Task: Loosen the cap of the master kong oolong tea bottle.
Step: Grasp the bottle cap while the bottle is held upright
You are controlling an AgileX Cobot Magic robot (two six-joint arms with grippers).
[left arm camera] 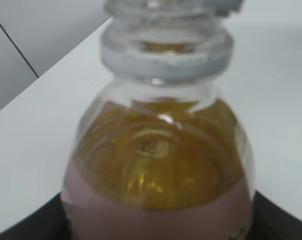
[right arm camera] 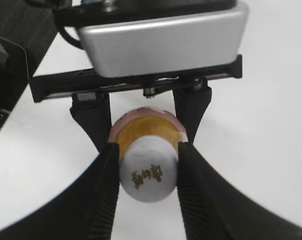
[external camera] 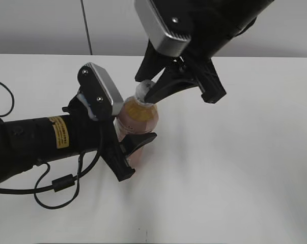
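Note:
The master kong oolong tea bottle is held tilted above the white table, amber tea above a pink label. My left gripper is shut on the bottle's body; the left wrist view shows its shoulder and neck up close. My right gripper comes from above and is shut on the white cap. In the right wrist view the cap, with a small dark logo on top, sits pinched between the two ribbed black fingers, and the left gripper's fingers flank the bottle below.
The white table stretches to the right and front. A black cable loops under the left arm at the front left. A grey wall runs behind the table's far edge.

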